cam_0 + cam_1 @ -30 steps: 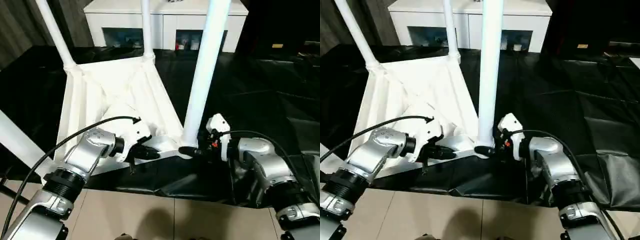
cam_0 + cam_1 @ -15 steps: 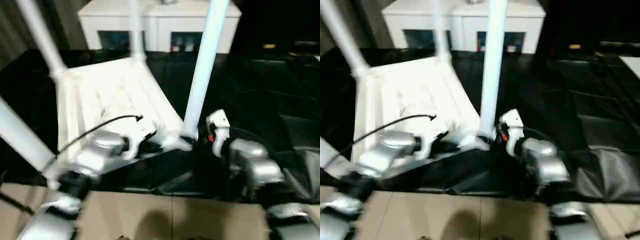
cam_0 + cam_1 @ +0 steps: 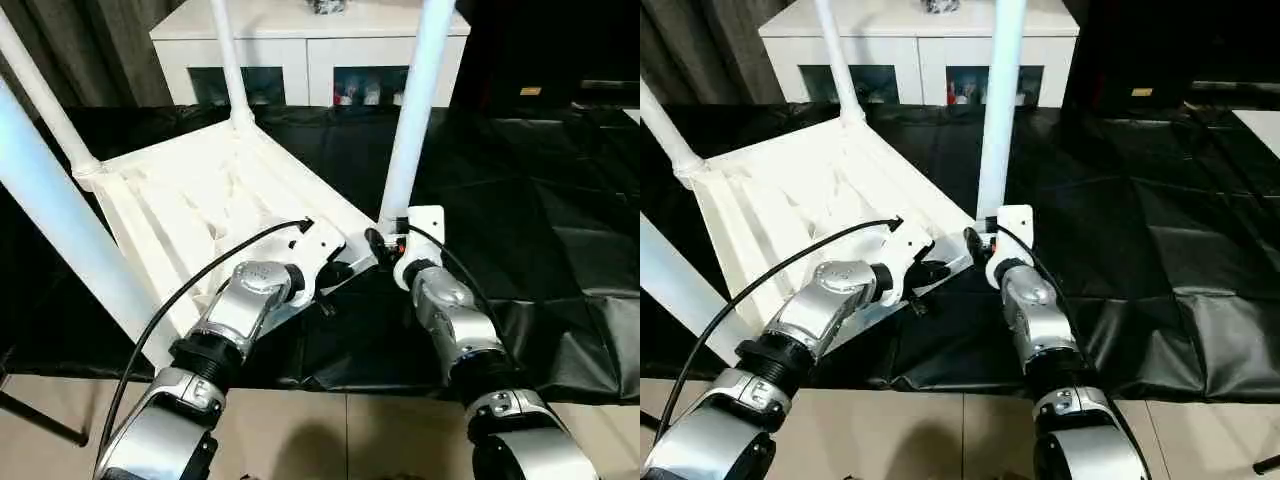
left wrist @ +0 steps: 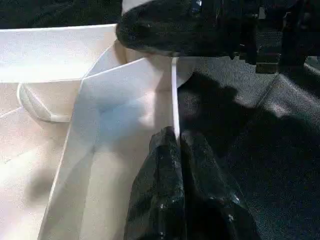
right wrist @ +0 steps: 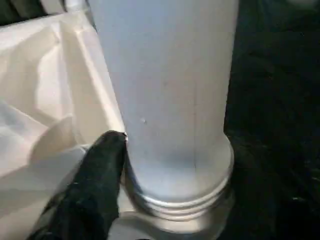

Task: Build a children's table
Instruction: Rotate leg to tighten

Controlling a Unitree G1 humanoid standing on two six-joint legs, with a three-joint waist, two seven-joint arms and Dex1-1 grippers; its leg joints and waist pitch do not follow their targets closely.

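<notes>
The children's table lies upside down on black cloth: a white ribbed tabletop with legs standing up from its corner sockets. My left gripper is shut on the thin near rim of the tabletop, close to the near right corner; the left wrist view shows the two fingers pinching that edge. My right gripper is shut on the base of the near right leg. One black finger lies against the leg just above its threaded collar, and the other is hidden behind it.
A white cabinet with glass doors stands behind the table. Crumpled black cloth covers the surface to the right. The thick near left leg slants up past my left arm. Tiled floor shows below the near edge.
The whole picture has shifted with the camera. My right forearm has swung from the right side to straight behind the near right leg. Both grippers stay at that corner.
</notes>
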